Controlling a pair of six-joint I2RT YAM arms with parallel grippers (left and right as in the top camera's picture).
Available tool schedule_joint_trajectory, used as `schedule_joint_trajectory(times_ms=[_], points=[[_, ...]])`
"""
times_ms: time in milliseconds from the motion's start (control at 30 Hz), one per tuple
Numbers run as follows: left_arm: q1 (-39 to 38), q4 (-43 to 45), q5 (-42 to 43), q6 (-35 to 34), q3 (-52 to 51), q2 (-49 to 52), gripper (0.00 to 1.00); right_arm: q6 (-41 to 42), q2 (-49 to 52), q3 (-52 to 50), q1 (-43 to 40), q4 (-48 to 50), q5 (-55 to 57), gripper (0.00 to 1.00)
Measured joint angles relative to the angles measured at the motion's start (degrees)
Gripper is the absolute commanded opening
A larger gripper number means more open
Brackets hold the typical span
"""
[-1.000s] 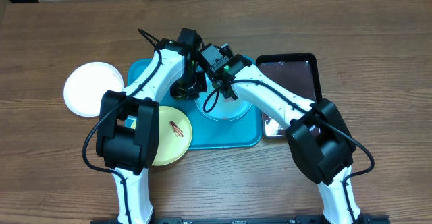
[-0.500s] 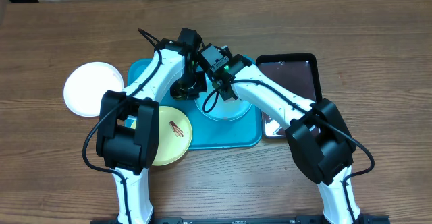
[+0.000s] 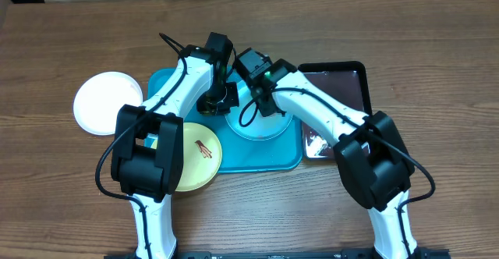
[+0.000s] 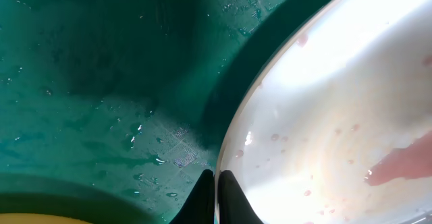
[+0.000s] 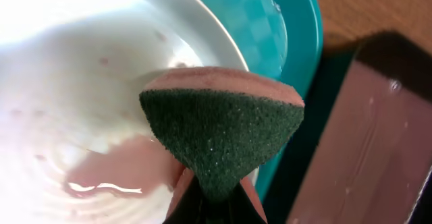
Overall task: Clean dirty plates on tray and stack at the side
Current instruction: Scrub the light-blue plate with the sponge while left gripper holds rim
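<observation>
Overhead: a brown wood-grain table point(image 3: 437, 25) is carrying a glossy turquoise rectangular plastic tray point(image 3: 257, 159). A round white plastic plate point(image 3: 105, 103) is lying left of it, a smeared yellow-green plate point(image 3: 199, 161) is overlapping its near-left rim, and a mint-cyan plate point(image 3: 261, 130) is sitting centre-right.

Left wrist: the left gripper point(image 4: 216, 183) is pinching the mint plate's wet rim.

Right wrist: the right gripper point(image 5: 214, 200) is squeezing a dark-green scouring sponge point(image 5: 223, 133) over it.

Table point(image 3: 437, 40): plain brown wood-grain top, everything sits on it.
Black tray point(image 3: 335, 83): the smaller, narrow one, right of the table's middle and closer to the far edge. Its surface looks wet and shiny.
Sponge point(image 5: 223, 133): dark green scrubby face, pinkish back, squished into a wedge, near the black tray's left side.
</observation>
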Motion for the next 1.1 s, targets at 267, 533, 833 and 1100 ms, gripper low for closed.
schedule_joint_trajectory(times_ms=[267,533,833,1100], points=[[0.0,0.0,0.0,0.0,0.0,0.0,0.04,0.1,0.0,0.5,-2.9,-0.8,-6.0,0.04],[0.0,0.0,0.0,0.0,0.0,0.0,0.04,0.4,0.0,0.5,-3.0,0.3,-7.1,0.04],[0.0,0.0,0.0,0.0,0.0,0.0,0.04,0.4,0.0,-4.7,-2.9,8.0,-6.1,0.04],[0.0,0.0,0.0,0.0,0.0,0.0,0.04,0.4,-1.0,-8.9,-2.9,11.6,-8.7,0.04]])
